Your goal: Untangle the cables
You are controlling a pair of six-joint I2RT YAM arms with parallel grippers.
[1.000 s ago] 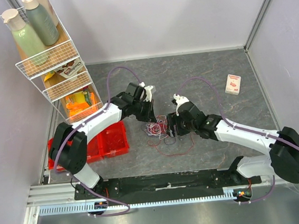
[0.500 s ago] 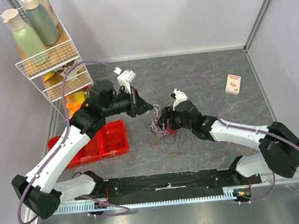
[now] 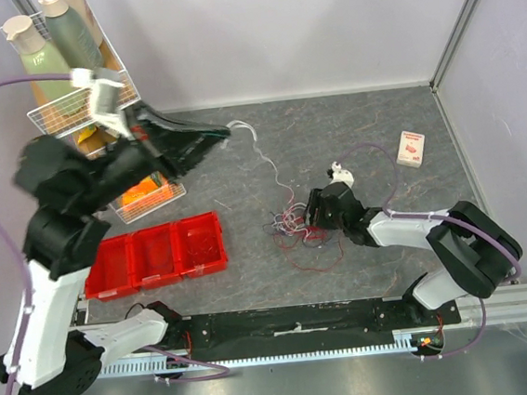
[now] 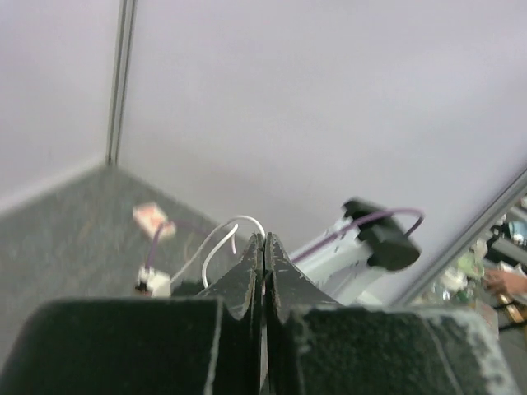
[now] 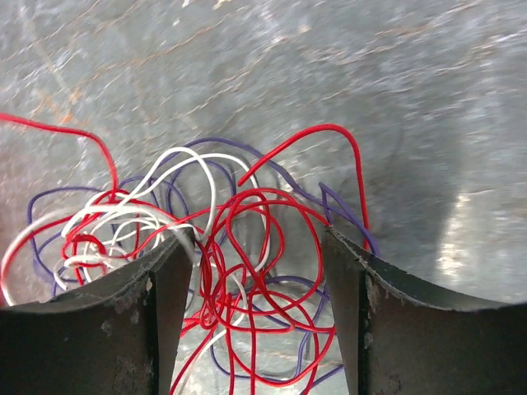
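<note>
Aloft beside the wire rack (image 3: pixel 77 108), gripped one white cable (image 3: pixel 267 163) in the shut left claw (image 3: pixel 224 131); straddled the other cables (image 5: pixel 239 247), knotted in the middle of the tabletop (image 3: pixel 378 130), with the right claw (image 5: pixel 259 239) agape. Called for a slow draw, knot pinned down, to avoid tightening loops.

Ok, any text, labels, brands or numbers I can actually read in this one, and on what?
No text is legible in any view.
Small red-and-white box: carries print, too small to read.
Two bottles on the wire rack: no readable label.
Orange packets in the rack: too blurred to read.
Cables: no markings visible.
</note>
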